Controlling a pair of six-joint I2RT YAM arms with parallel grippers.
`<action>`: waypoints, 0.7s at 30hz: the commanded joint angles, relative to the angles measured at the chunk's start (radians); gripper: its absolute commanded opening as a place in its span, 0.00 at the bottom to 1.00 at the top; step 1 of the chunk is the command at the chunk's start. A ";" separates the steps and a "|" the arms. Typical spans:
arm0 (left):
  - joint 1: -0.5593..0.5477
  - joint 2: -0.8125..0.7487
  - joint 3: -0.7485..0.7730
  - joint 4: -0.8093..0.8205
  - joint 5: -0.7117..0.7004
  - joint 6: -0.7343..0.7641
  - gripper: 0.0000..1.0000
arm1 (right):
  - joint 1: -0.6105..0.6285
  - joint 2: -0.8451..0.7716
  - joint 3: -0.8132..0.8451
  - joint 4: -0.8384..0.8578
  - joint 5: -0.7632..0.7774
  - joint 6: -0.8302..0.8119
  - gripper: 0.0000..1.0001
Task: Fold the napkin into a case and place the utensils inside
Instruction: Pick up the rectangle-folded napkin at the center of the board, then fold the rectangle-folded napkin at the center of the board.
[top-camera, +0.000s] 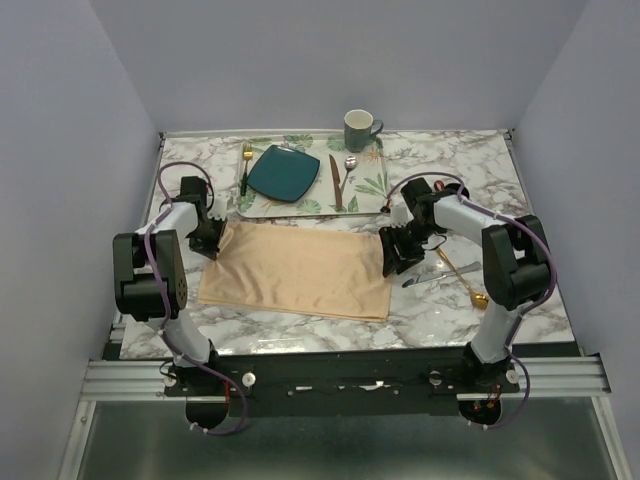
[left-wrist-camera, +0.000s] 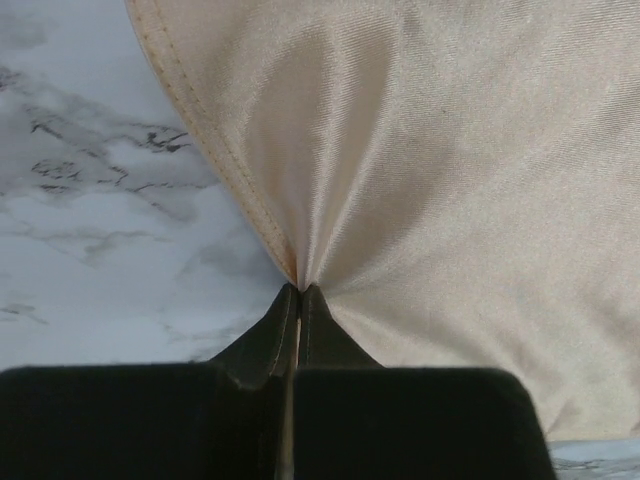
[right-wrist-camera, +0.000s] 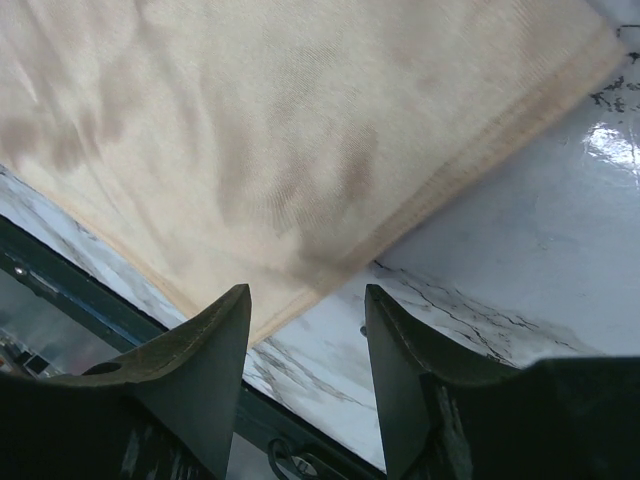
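One napkin (top-camera: 295, 270) | left hand (left-wrist-camera: 300, 290) pinches edge — right hand (right-wrist-camera: 306, 292) over opposite edge

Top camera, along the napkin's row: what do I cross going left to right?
left gripper → napkin → right gripper → gold spoon
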 joint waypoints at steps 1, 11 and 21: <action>0.046 -0.039 0.018 -0.076 -0.037 0.109 0.00 | -0.008 -0.023 -0.022 -0.016 -0.023 0.002 0.57; -0.052 -0.139 0.127 -0.243 0.208 0.093 0.00 | -0.008 0.029 -0.004 -0.010 -0.035 0.008 0.63; -0.294 -0.117 0.127 -0.199 0.375 -0.108 0.00 | -0.008 0.098 0.002 -0.011 -0.054 0.017 0.67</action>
